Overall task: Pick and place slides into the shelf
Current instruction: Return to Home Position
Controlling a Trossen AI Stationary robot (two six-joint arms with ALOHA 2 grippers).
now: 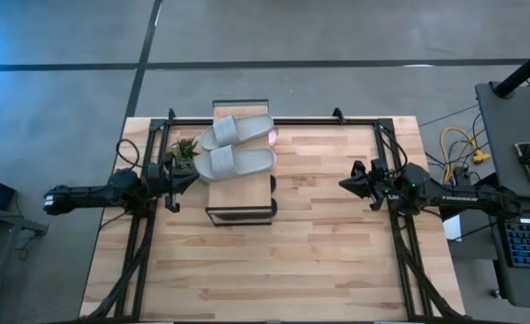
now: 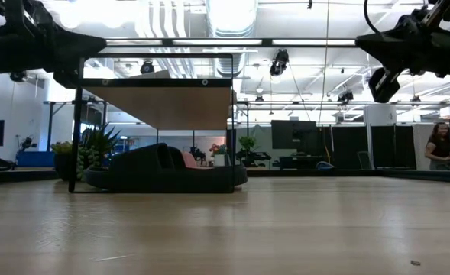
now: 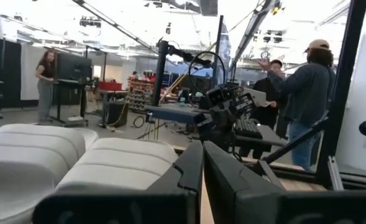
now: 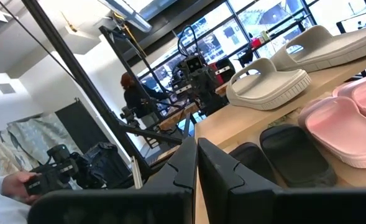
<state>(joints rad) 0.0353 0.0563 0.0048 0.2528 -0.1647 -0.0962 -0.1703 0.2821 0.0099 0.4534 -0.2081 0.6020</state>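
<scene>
The shelf (image 1: 239, 191) stands on the tabletop (image 1: 318, 252), left of centre and toward the far edge. All six slides are at it.

Two grey slides (image 1: 238, 130) lie side by side on its light plank top, one farther and one nearer. They cover most of the plank, leaving a bare strip at the near end.

Below the plank the right wrist view shows four more:
- Two pink slides (image 4: 341, 130) sit next to each other.
- Two black slides (image 4: 294, 154) lie just beside the pink ones.

From table height the black pair shows as a dark low mass inside the thin black frame, with a bit of pink behind it. From above, only a sliver of pink and a sliver of black show past the right edge of the plank.

Two small plants stand just to the left of the shelf.

The left end effector (image 1: 193, 178) hangs above the tabletop just left of the shelf, close to the nearer grey slide. Its fingers are narrow, almost pressed together, and hold nothing.

The right end effector (image 1: 342, 184) hangs well to the right of the shelf, pointing toward it. It is apart from every slide, and its fingers are likewise drawn together and empty.

Several people stand in the room beyond the tabletop.
</scene>
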